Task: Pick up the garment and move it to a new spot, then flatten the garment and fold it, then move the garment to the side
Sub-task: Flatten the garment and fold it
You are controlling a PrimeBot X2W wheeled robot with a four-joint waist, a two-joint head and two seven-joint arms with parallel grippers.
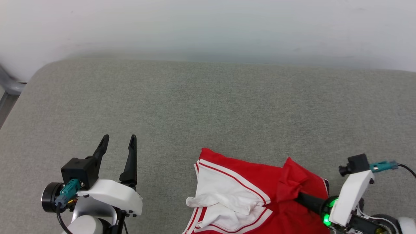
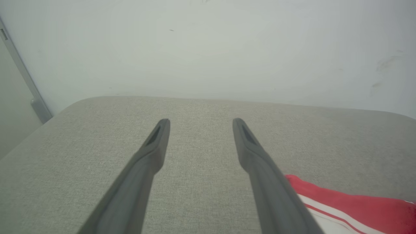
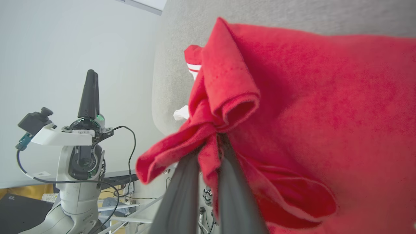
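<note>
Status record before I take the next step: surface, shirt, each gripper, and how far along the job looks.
surface: grey padded surface, pale wall behind it
shirt: red shirt with white parts, crumpled at the near right of the surface, not flattened
left gripper: left gripper open, above bare surface, apart from the shirt
right gripper: right gripper shut on a bunched red fold of the shirt
progress: not yet folded

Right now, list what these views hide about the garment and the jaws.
Head view: the garment runs off the bottom edge; full outline unknown.
Head view: right jaws' tips buried in a bunched red fold.
Left wrist view: garment cut by bottom and right edges.
Right wrist view: which part of it is pinched is unclear.
</note>
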